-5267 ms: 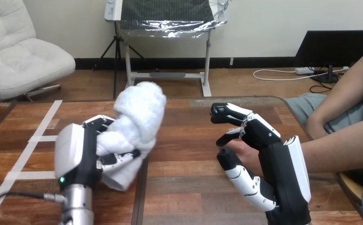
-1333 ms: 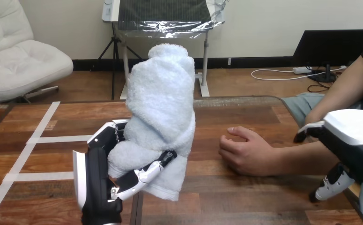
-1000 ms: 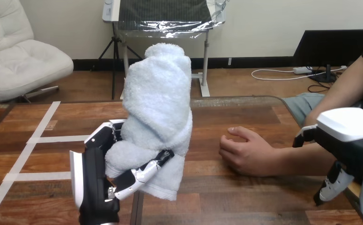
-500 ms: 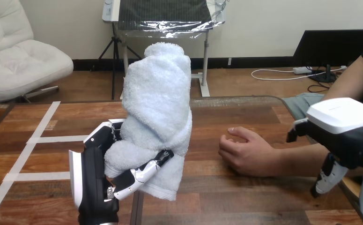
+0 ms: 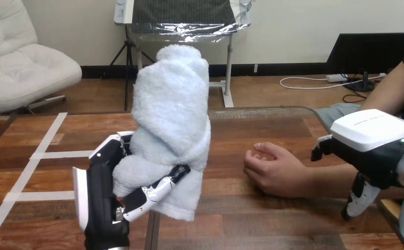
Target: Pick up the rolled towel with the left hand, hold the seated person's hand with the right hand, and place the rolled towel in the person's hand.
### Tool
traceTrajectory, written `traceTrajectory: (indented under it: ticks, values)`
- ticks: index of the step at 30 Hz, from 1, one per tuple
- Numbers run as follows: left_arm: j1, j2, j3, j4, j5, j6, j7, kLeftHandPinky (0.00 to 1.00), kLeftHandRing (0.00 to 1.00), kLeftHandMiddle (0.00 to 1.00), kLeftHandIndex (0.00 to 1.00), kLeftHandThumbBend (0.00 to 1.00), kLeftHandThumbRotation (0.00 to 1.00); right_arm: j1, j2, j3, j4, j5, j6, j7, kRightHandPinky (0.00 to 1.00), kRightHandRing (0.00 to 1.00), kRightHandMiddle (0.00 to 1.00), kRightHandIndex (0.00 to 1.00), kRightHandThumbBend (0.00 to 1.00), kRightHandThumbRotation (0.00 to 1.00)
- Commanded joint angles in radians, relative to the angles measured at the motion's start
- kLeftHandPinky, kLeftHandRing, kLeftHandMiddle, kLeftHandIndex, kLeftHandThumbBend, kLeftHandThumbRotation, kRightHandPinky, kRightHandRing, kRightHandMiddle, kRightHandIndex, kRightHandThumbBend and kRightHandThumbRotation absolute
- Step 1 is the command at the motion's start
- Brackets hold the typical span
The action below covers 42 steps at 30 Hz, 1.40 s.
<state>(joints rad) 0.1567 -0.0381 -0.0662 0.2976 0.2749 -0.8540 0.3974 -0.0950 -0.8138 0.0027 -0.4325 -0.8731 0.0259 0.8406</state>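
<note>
Here, the left hand (image 5: pixel 103 192) holds the towel (image 5: pixel 171 120) upright above the table (image 5: pixel 272 219), fingers (image 5: pixel 152 190) curled round its lower end, while the right hand (image 5: pixel 369 138), grasp not discernible, hangs over the forearm (image 5: pixel 325 179) behind the person's hand (image 5: pixel 272 169), which rests on the table.

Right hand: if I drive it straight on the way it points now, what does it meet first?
Likely the person's hand, lying on the table just ahead of the right hand, which points toward the view's left over the person's forearm. Height is unclear; it might pass over.
</note>
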Motion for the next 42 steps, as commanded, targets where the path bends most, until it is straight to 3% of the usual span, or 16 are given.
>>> traceTrajectory:
  ticks: [1, 15, 30, 42]
  values:
    - [-0.042, -0.015, 0.008, -0.063, -0.02, -0.045, -0.008, 0.35, 0.38, 0.44, 0.5, 0.62, 0.0, -0.079, -0.009, 0.005, 0.02, -0.015, -0.012, -0.061, 0.77, 0.82, 0.82, 0.79, 0.9, 0.0]
    - [-0.034, -0.025, 0.02, -0.069, -0.016, -0.045, -0.015, 0.34, 0.37, 0.44, 0.49, 0.6, 0.0, -0.083, 0.007, 0.012, 0.038, -0.03, -0.007, -0.143, 0.79, 0.83, 0.83, 0.8, 0.87, 0.0]
    - [-0.027, -0.031, 0.027, -0.08, 0.009, -0.04, -0.006, 0.34, 0.37, 0.44, 0.49, 0.6, 0.0, -0.11, 0.011, 0.039, 0.06, -0.063, 0.038, -0.131, 0.77, 0.83, 0.84, 0.82, 0.82, 0.03]
    - [-0.022, -0.03, 0.017, -0.083, -0.034, -0.054, -0.04, 0.35, 0.38, 0.44, 0.5, 0.59, 0.0, -0.136, 0.014, 0.066, 0.123, -0.066, 0.062, -0.14, 0.78, 0.83, 0.85, 0.82, 0.79, 0.05]
